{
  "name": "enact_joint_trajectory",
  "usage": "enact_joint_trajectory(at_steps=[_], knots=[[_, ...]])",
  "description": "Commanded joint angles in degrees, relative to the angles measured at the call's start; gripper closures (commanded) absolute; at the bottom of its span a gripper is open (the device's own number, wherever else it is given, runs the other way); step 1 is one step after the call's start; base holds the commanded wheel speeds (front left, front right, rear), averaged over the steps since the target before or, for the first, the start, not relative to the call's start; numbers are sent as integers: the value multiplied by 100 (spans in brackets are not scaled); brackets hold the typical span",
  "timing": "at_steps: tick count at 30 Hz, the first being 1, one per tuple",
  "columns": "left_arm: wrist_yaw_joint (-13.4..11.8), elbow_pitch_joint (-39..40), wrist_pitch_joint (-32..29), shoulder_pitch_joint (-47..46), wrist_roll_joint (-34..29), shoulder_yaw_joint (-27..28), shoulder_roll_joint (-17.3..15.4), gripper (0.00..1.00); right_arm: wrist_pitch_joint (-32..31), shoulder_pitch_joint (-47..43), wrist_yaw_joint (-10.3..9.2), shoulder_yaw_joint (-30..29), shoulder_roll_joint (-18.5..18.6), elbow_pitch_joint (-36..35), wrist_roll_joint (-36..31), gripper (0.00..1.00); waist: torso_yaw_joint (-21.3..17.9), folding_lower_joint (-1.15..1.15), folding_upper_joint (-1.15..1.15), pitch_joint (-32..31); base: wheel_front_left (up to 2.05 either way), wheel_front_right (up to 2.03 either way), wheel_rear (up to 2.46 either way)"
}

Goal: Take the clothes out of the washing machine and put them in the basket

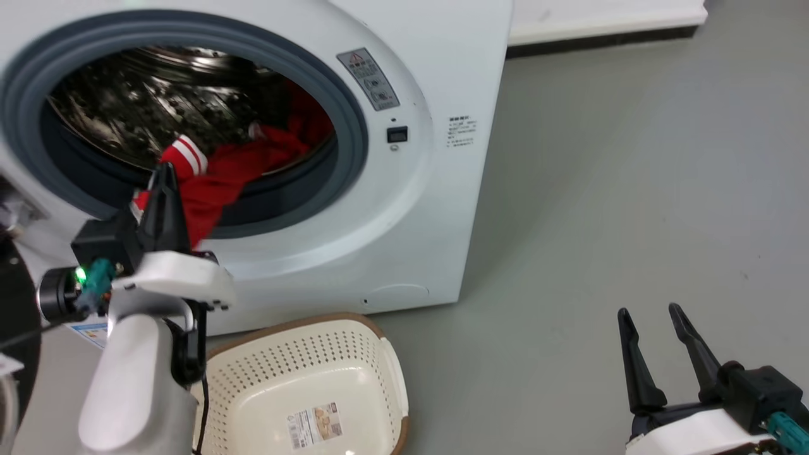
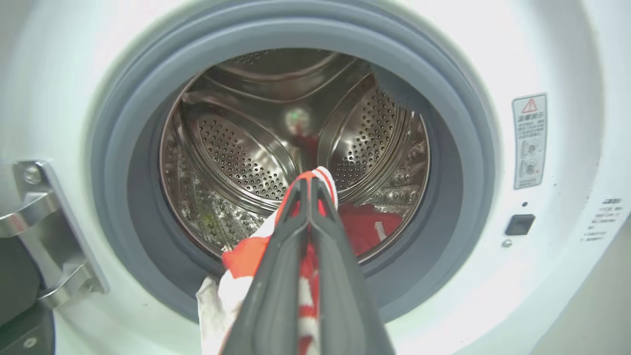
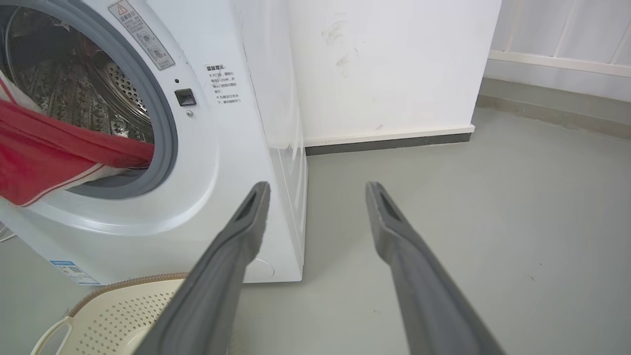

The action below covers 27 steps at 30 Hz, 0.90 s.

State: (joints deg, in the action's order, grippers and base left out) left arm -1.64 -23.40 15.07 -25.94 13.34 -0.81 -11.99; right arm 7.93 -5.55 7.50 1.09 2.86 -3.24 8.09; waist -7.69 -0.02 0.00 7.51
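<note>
**A:** Where is the left end effector?

**B:** It's at the mouth of the washing machine. Its fingers are pressed together on the clothes, and the left wrist view shows red fabric with white stripes pinched between them.

**A:** How do the clothes lie?

**B:** Red cloth runs from the drum across the grey door seal and hangs over its lower lip. A striped white cuff sits just beside the fingertips, and more red lies low in the drum, toward the right.

**A:** And the basket?

**B:** It stands on the floor, just in front of the machine and below the opening. There is a label stuck to its bottom.

**A:** What about the right end effector?

**B:** It's low over the floor, well apart from the machine. Its fingers are spread, with bare floor showing between them.
</note>
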Motion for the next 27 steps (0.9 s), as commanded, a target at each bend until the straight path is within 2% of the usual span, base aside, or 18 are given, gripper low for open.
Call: enact_joint_trajectory(at_steps=[1,12,20,21,27], knots=[[-22,117,14,99,-22,5,2,100,-23,-80,-2,-6,4,-45,-19,0,111,2,0,-140,0,0,0],[-196,2279,-176,1258,-140,-245,252,100,-260,-440,-2,-68,3,-348,-90,0,466,2,0,-453,0,0,0],[-376,3728,-729,1963,-254,-410,234,100,-327,-539,-2,31,4,-427,-69,0,582,2,0,-528,0,0,0],[-421,3973,-918,2294,-202,-507,291,100,-325,-553,-2,51,3,-447,-38,0,589,2,0,-518,0,0,0],[-497,3727,-1088,3038,11,-721,504,100,-306,-490,-2,118,4,-450,-11,0,523,2,0,-379,0,0,0]])
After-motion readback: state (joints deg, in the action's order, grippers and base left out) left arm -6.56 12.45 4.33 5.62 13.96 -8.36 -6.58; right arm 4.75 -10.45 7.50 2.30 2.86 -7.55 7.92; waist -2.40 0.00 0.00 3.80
